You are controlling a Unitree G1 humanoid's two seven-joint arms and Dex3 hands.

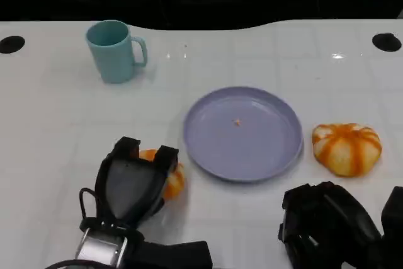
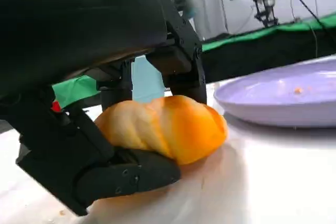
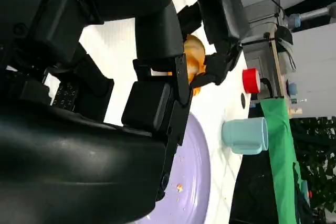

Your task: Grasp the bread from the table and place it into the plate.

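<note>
The left hand (image 1: pixel 135 177) grasps an orange bread roll (image 2: pixel 165 127) that rests on the white worktop (image 1: pixel 56 118), fingers (image 2: pixel 178 64) on its far side and one beneath its near side. The roll lies just left of the purple plate (image 1: pixel 264 155). The right hand (image 1: pixel 324 225) sits low at the near right; whether it is clenched or released I cannot tell. A second bread (image 1: pixel 347 148) lies right of the plate, and a teal mug (image 1: pixel 115 51) stands far left.

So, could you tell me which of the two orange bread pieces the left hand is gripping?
The bread left of the purple plate, under the left hand. The striped bread lies untouched right of the plate.
</note>
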